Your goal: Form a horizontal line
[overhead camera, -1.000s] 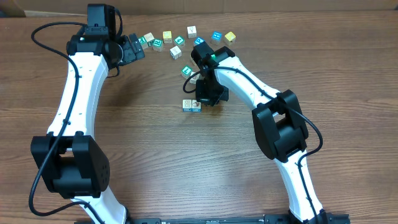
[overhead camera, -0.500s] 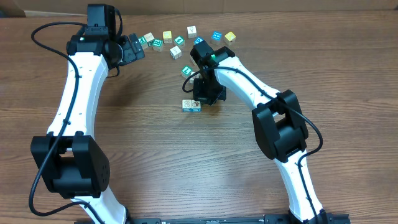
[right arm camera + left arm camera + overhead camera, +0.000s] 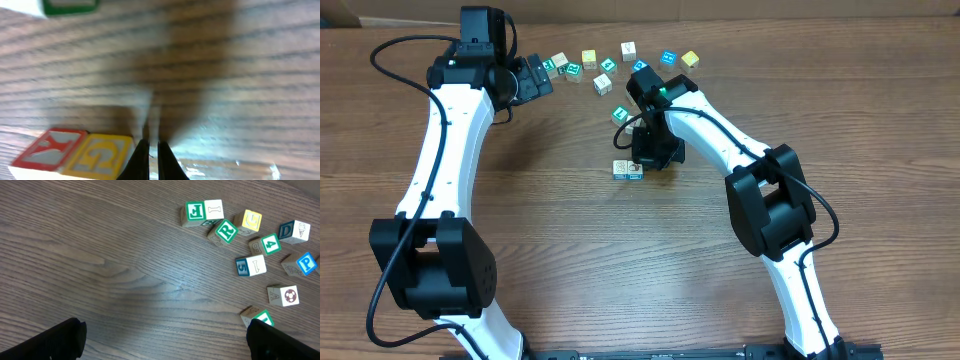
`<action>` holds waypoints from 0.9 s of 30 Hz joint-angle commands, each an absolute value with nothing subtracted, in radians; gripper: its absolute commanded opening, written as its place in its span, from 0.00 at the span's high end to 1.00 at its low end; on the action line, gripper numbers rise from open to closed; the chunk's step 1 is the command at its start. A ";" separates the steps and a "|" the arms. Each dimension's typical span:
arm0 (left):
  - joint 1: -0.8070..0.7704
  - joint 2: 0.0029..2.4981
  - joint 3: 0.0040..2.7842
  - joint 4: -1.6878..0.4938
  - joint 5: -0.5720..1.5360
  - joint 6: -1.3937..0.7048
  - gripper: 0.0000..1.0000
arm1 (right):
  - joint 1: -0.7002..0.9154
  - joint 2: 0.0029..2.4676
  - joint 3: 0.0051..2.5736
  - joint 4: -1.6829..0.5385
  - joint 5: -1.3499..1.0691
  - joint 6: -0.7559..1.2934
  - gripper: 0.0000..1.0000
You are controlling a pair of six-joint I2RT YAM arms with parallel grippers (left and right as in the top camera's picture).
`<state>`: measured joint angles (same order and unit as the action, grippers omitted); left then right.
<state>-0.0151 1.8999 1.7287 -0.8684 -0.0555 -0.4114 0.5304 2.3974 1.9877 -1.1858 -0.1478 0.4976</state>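
The horizontal line (image 3: 628, 169) sits near the middle of the table (image 3: 520, 220). From above only 2 of its cubes show, touching side by side: a white-faced one on the left and a teal-edged one on the right. Anything further right is hidden under the right gripper (image 3: 651, 156).

The right wrist view puts that gripper's tips just beside the row's right end. They are next to a cube side bearing a yellow G (image 3: 102, 152), which touches a red-lettered neighbour (image 3: 52, 147). The jaws are pinched almost together with nothing between them, low over the wood. I judge this posture better suited to nudging the end cube flush than to carrying one.

A green-edged cube (image 3: 620, 113) lies apart from the row, towards the scattered blocks. It looks like the handiest piece for lengthening the line.

The left gripper (image 3: 534, 79) hovers at the left edge of those scattered blocks, spread wide and empty. In its own view the fingers (image 3: 55, 340) frame bare wood. The J block (image 3: 194, 211), R block (image 3: 226, 230) and 5 block (image 3: 248, 266) lie off to the upper right. It is probably parked there so the 2 arms do not cross over the row.
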 commanded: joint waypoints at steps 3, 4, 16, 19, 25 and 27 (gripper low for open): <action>-0.020 1.894 1.737 -0.866 -0.052 -0.403 0.00 | 0.527 2.384 1.984 -1.245 -0.125 0.501 0.96; -0.020 1.894 1.737 -0.866 -0.052 -0.403 0.00 | 0.527 2.384 1.984 -1.261 -0.125 0.501 0.96; -0.020 1.894 1.737 -0.866 -0.052 -0.403 0.00 | 0.521 2.265 1.998 -1.337 -0.119 0.497 0.96; -0.020 1.894 1.737 -0.866 -0.052 -0.403 0.00 | 0.540 2.223 1.998 -1.367 -0.105 0.501 0.96; -0.020 1.894 1.737 -0.866 -0.052 -0.403 0.00 | 0.579 2.222 1.981 -1.367 -0.071 0.502 0.96; -0.020 1.894 1.737 -0.866 -0.052 -0.403 0.00 | 0.581 2.222 1.981 -1.362 -0.052 0.528 0.96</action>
<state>-0.0151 1.8999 1.7287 -0.8684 -0.0555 -0.4114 0.5720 2.2360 1.9877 -1.3685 -0.0963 0.5007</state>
